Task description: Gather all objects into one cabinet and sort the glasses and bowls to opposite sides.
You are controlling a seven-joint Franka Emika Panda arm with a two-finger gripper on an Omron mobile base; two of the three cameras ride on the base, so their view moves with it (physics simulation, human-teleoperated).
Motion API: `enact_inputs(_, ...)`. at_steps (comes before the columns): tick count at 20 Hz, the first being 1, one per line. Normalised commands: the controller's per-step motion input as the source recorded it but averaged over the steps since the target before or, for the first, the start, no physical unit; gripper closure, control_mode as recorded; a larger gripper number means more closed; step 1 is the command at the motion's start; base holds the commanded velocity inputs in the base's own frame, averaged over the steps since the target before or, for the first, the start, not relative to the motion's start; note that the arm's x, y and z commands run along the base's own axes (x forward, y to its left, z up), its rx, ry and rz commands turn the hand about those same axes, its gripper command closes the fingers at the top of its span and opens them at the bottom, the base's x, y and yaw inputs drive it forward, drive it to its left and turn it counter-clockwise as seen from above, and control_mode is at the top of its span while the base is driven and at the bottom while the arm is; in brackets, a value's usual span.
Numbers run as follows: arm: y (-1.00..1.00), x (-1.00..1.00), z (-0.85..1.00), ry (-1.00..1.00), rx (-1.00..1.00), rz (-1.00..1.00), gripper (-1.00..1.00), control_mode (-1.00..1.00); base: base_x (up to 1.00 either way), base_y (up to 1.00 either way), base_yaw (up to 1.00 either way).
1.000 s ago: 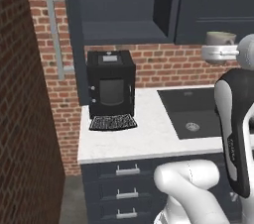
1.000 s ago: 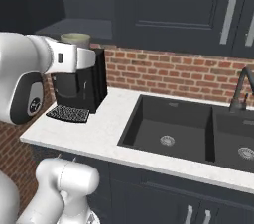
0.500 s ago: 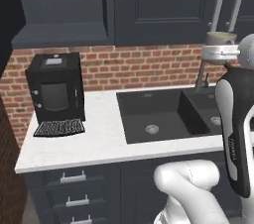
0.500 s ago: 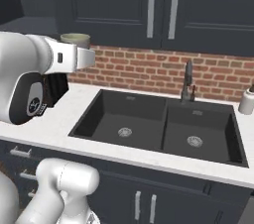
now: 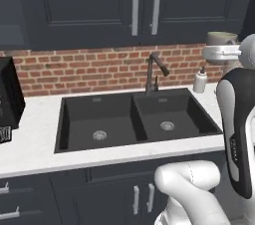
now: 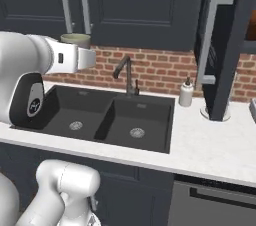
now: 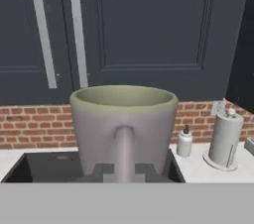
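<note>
A simulated kitchen with dark slate-blue cabinets, a red brick backsplash and a white counter.

In the hand view, a pale beige-grey mug with a greenish inside stands upright in the middle of the frame, its side handle facing the camera. The robot's two-finger gripper, at 6 o'clock, is pressed together on that handle, one dark finger on each side. In the left base view the same mug sits at 2 o'clock, carried high at the end of the white arm, above counter level and just below the wall cabinets. In the right base view it is at 10 o'clock, over the left side of the black double sink.

The mug looks rigid, light and hard, probably ceramic, so it would chip or break if dropped. Its surface looks smooth and may be slippery. The handle gives a firm, narrow place to pinch, but the cup's weight hangs off to one side, so it could swivel in the grip if tilted or jolted.

At 2 o'clock in the right base view, a dark cabinet door with a long grey bar handle stands open. A reddish-brown shape shows inside; what it is cannot be told.
</note>
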Motion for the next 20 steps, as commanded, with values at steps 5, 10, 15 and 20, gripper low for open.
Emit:
enact_inputs(5,0.0,0.0,0.0,0.0,0.0,0.0,1.0,1.0,-0.38,-0.83,-0.03)
enact_inputs(10,0.0,0.0,0.0,0.0,0.0,0.0,1.0,1.0,-1.0,-0.2,-0.02)
enact_inputs(15,0.0,0.0,0.0,0.0,0.0,0.0,1.0,1.0,-1.0,0.0,-0.02)
enact_inputs(20,0.0,0.0,0.0,0.0,0.0,0.0,1.0,1.0,-0.61,-0.24,-0.03)
